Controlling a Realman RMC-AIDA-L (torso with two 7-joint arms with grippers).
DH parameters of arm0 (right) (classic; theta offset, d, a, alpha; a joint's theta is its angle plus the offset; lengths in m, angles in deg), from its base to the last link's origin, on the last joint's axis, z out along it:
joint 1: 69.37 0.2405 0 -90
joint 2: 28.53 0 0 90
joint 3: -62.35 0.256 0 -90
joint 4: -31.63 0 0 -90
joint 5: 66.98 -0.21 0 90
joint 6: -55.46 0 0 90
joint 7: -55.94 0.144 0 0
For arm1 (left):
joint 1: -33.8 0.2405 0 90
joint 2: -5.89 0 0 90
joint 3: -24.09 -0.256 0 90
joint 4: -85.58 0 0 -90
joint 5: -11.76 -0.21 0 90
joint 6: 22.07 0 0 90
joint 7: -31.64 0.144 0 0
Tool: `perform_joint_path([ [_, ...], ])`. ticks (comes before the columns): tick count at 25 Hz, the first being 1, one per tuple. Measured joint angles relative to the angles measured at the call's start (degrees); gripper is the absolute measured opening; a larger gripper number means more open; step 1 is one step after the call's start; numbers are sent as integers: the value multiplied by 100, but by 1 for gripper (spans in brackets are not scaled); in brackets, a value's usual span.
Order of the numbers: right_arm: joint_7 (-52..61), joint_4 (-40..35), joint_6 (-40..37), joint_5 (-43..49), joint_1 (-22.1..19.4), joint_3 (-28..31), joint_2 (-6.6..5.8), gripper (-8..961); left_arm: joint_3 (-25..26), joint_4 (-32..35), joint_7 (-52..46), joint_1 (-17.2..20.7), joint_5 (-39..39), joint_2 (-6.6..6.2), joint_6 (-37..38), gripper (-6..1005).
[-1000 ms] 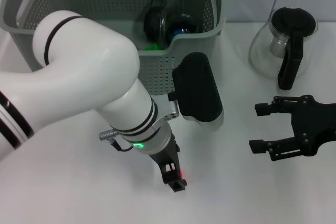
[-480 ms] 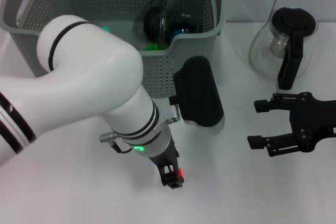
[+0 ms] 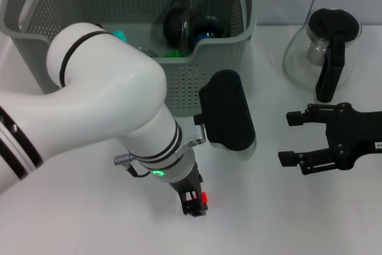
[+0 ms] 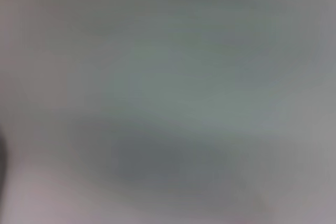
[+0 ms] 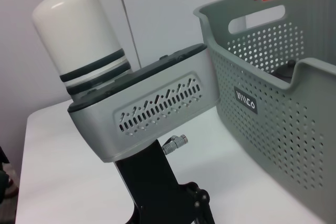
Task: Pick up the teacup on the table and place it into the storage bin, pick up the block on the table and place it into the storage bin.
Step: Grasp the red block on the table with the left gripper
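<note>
A white table (image 3: 71,225) fills the head view, bare along its lower edge. In the right wrist view a pale wall stands behind it.

At the upper left of the head view sits the storage bin (image 3: 206,88), grey and perforated, with orange clips on its handles; the right wrist view shows its small black label with white lettering. Inside it, toward its right end, lie dark rounded objects (image 3: 190,28) and bits of green, too crowded to name.

The left arm (image 3: 113,100) sweeps in from the left edge, a thick white limb with black bands, and bends down in front of the bin's near wall. A green light glows at its wrist, and the black wrist camera housing (image 3: 227,117) juts out to the right. The left gripper (image 3: 194,201) points down at the table at lower centre, its tip at or very near the surface. A small red piece (image 3: 204,197) shows at its tip, which may be the block; whether the fingers are clamped on it or parted cannot be told. The left wrist view gives only a grey blur.

At the right edge, the right gripper (image 3: 295,138) hovers level above the table, its black fingers spread apart and empty, pointing left toward the left arm. At the upper right stands a glass pot (image 3: 298,52) with a black lid and handle, well apart from the bin.
</note>
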Motion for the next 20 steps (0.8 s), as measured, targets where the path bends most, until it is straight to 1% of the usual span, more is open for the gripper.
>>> perform_joint_path([
  [9, -5, 49, 44, 0, 43, 0, -13, 951, -52, 6, -3, -5, 0, 0, 1, 421],
  [20, -21, 57, 52, 0, 54, 0, -12, 950, -71, 5, -3, -9, 35, 0, 1, 337],
])
